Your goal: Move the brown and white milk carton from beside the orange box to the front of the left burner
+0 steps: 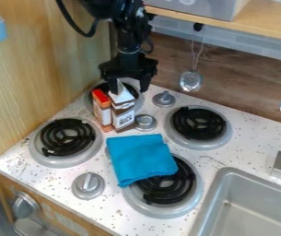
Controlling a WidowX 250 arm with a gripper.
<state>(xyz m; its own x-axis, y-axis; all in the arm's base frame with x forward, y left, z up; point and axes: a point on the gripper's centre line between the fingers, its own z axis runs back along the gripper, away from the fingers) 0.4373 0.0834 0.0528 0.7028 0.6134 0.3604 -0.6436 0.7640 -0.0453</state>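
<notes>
The black gripper [129,84] hangs over the back left burner with its fingers spread apart. The peaked white top of a brown and white carton [123,110] is just below it, close to the left finger; whether they touch I cannot tell. Standing upright against the carton's left side is an orange and white box with a red top [103,110]. A folded blue cloth [140,159] lies flat, partly over the front right burner [195,186].
The front left burner [67,143], back right burner [198,127] and several metal knobs are on the speckled counter [213,162]. A sink [229,174] is at the lower right. A wooden wall rises at left; metal utensils [191,81] hang behind, below a shelf [195,17].
</notes>
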